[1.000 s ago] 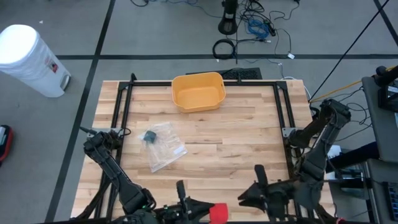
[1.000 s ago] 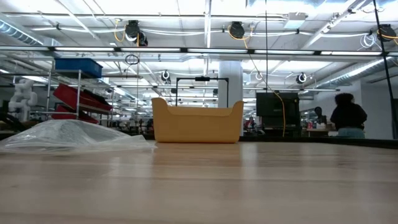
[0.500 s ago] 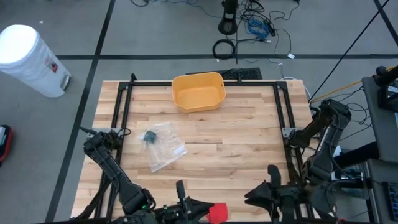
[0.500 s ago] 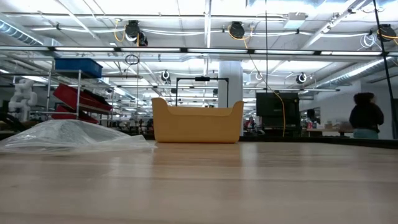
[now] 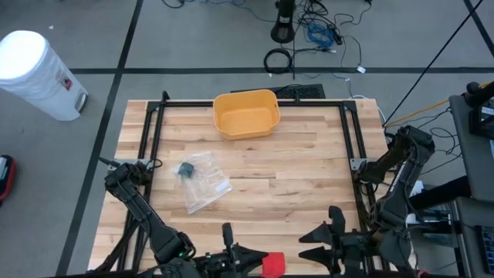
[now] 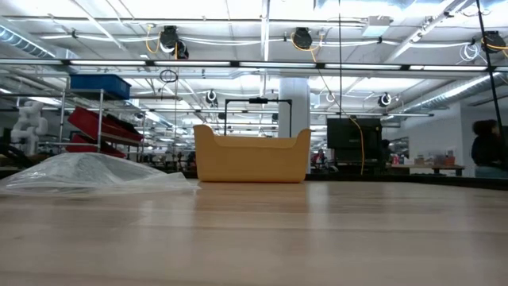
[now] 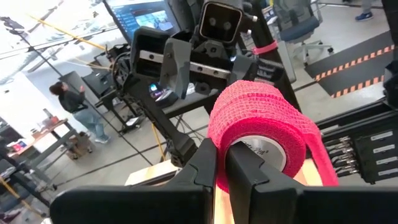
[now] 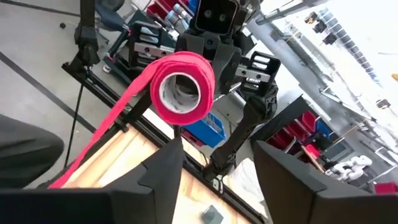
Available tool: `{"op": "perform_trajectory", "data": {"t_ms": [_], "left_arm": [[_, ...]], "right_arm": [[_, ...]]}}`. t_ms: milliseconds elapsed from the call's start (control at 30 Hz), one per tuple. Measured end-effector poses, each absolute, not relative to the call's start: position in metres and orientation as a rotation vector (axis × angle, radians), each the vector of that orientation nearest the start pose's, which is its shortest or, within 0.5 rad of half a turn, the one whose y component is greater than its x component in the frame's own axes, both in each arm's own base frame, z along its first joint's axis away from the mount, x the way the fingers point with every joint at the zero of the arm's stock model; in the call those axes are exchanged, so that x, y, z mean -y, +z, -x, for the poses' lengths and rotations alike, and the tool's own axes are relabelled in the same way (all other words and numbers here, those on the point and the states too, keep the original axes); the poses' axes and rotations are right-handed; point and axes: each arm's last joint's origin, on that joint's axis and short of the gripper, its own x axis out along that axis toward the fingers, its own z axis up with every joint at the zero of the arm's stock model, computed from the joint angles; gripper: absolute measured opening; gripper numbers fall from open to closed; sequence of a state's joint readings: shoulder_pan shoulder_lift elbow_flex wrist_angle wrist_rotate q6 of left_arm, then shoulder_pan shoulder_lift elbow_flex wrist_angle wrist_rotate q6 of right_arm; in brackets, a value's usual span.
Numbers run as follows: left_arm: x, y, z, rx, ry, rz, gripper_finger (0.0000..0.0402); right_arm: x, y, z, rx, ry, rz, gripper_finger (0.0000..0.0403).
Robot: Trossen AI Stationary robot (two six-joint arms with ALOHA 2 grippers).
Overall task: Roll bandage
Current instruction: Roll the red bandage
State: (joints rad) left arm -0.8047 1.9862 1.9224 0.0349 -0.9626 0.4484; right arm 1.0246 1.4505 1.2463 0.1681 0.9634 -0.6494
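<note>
At the near edge of the table [image 5: 255, 181], left of centre, our left gripper [image 7: 221, 165] is pinched tight on the wall of the red bandage roll [image 7: 261, 134], one finger through its core. The roll sits just right of that gripper, and we read its axis as running left to right, core facing across. A loose tail [image 8: 99, 146] hangs down from it on the near side.

Just right of the roll, a short gap away, our right gripper [image 8: 217, 165] faces it with fingers partly open and nothing between them. We judge the coming move turns on this: the tail hangs on the near side, so the right gripper must reach left to retake it.
</note>
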Motion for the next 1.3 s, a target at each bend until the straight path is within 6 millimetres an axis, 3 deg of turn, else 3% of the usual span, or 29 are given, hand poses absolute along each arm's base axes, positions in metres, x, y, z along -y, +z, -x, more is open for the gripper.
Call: {"op": "perform_trajectory", "data": {"t_ms": [267,667,1300], "left_arm": [[0.313,0.387,-0.337,-0.053,0.145,-0.470,0.0020],[0.304,0.382,-0.347,-0.081,0.101,-0.509,0.0020],[0.303,0.383,-0.347,-0.082,0.115,-0.507,0.0020]], "right_arm": [[-0.267,0.370,-0.199,0.035,0.090,0.696,0.0188],[-0.254,0.373,-0.218,0.073,0.151,0.538,0.0188],[-0.253,0.368,-0.223,0.041,0.226,0.513,0.0187]]}}
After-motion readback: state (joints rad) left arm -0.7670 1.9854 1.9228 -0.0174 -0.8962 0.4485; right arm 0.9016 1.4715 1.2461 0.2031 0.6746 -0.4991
